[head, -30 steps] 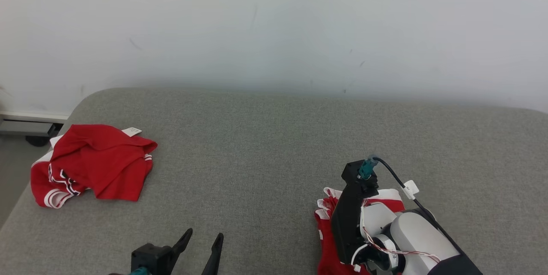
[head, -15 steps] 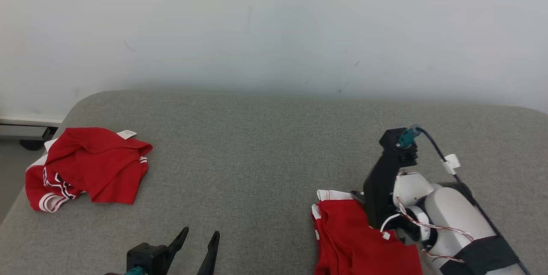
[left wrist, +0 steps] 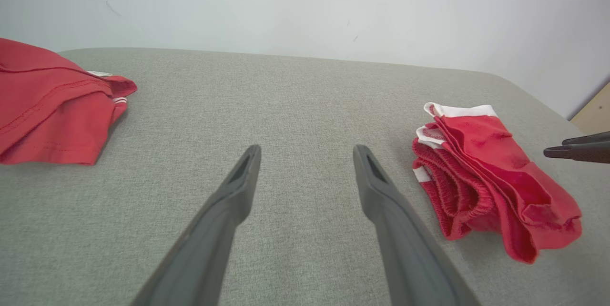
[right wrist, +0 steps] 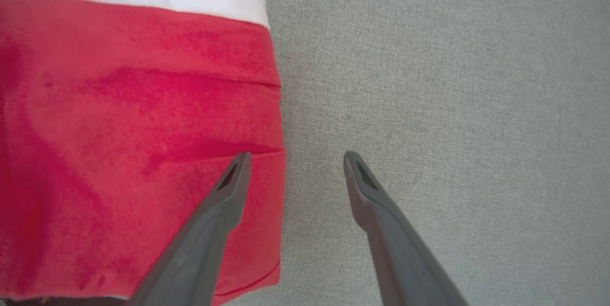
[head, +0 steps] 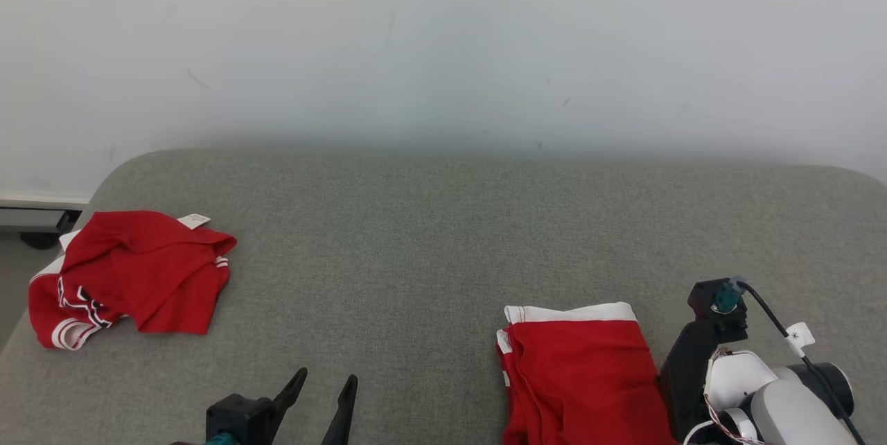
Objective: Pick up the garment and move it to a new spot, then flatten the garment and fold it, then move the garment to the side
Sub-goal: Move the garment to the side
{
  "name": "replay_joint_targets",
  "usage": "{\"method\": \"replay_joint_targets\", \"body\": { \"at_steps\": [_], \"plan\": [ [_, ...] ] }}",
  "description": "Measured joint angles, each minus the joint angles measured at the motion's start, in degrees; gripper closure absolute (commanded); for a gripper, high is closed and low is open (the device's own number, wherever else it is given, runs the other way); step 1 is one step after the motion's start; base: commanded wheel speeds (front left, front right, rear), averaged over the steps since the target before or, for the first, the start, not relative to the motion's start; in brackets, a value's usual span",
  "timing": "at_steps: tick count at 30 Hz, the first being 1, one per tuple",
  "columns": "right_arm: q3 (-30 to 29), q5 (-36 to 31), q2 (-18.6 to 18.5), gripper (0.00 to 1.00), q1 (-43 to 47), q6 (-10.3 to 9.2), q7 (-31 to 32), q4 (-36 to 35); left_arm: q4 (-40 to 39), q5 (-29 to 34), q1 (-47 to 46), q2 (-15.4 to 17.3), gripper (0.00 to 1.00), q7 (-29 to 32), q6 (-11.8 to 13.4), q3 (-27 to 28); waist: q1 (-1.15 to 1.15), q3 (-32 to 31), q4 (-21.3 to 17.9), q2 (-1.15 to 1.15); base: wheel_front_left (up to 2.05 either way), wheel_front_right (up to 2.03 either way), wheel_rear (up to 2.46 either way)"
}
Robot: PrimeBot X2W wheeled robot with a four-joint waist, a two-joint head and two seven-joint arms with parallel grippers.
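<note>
The garment (head: 578, 376) is red with a white band and lies folded on the grey cushion (head: 429, 237) at the lower right. It shows in the left wrist view (left wrist: 481, 172) as a stacked bundle. My right gripper (right wrist: 296, 158) hovers open over the garment's (right wrist: 138, 129) right edge, one finger above the cloth, one above bare cushion, nothing between them. Its tips (left wrist: 556, 147) reach in at the right edge of the left wrist view. My right wrist (head: 700, 362) sits just right of the garment. My left gripper (head: 328, 376) (left wrist: 307, 149) is open and empty over the cushion's front.
A second red garment (head: 132, 278) (left wrist: 47, 106), crumpled with a white tag, lies at the cushion's left end. Beyond that edge are the floor and a baseboard (head: 34, 202). A white wall (head: 443, 36) stands behind the cushion.
My right gripper has opened and let go of the garment, then pulled back to the right. The garment now lies folded flat. The head camera has shifted slightly; the left gripper stays still.
</note>
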Motion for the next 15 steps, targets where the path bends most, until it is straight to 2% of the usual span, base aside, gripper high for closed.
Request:
{"method": "replay_joint_targets", "body": {
  "at_steps": [5,15],
  "plan": [
    [-2.6,0.5,0.9,0.00,1.1,0.00,-3.2,-0.1,-0.4,0.1,-0.2,0.0,0.00,0.0,0.0,-0.5,0.00,0.7,0.2,0.00,0.00,0.00,0.00],
    [-3.4,2.1,2.2,0.00,4.3,0.00,-9.6,2.2,-0.5,0.4,-1.3,0.1,0.00,0.1,-0.5,-0.5,0.00,2.2,2.1,0.00,0.00,0.00,0.00]
  ]
}}
